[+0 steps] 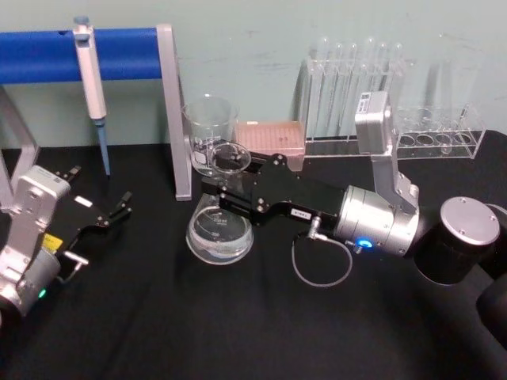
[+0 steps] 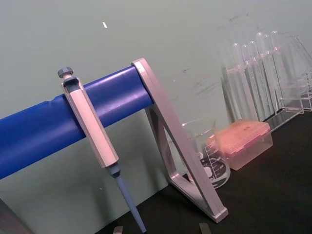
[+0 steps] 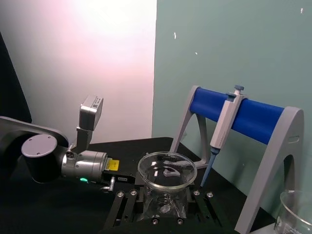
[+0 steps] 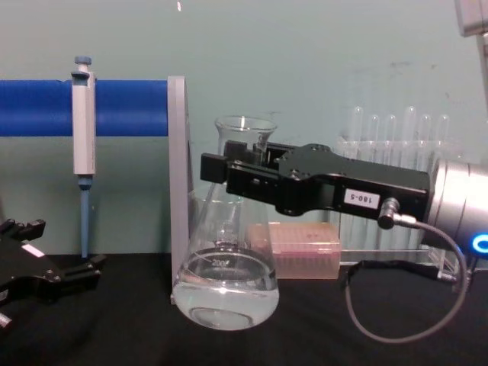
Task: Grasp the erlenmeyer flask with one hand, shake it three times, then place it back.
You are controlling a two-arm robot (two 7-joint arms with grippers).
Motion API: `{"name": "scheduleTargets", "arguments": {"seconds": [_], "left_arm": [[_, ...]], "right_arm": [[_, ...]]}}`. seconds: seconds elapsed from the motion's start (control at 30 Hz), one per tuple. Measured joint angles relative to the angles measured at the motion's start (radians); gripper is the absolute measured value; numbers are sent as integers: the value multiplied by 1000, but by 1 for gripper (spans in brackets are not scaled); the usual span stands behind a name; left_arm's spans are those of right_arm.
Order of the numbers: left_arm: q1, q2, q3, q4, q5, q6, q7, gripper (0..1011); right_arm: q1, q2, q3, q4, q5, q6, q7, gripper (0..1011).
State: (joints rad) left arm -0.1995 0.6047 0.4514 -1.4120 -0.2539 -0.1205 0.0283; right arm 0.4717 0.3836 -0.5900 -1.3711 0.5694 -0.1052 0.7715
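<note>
The erlenmeyer flask is clear glass with a little liquid in its wide base. It leans slightly near the grey stand post. My right gripper, black with a "180-5" label, is shut on the flask's neck just below the flared rim. The right wrist view looks down into the flask's mouth between the fingers. The base hangs well above the black table. My left gripper stays open and empty at the table's left, apart from the flask.
A glass beaker and a pink tip box stand just behind the flask. A pipette hangs on the blue bar of the grey stand. Test tube racks line the back right. A grey cable loops under the right wrist.
</note>
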Motion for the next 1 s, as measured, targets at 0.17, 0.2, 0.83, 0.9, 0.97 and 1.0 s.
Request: {"name": "scheduleTargets", "arguments": {"seconds": [0.17,0.2,0.83,0.9,0.97,1.0], "left_arm": [[0,0,0,0,0,0,0,1001],[0,0,0,0,0,0,0,1001],[0,0,0,0,0,0,0,1001],[0,0,0,0,0,0,0,1001],[0,0,0,0,0,0,0,1001],[0,0,0,0,0,0,0,1001]], "right_arm": [[1,6,2,5,5,-6,-16,457],[0,11,8,5,6,-8,-24,457],[-100,112,176,-51,1,-14,-206,457],[-120,125,202,-62,-2,-11,-230,457],[-136,133,222,-71,-4,-8,-247,457],[-141,135,229,-73,-5,-8,-252,457]]}}
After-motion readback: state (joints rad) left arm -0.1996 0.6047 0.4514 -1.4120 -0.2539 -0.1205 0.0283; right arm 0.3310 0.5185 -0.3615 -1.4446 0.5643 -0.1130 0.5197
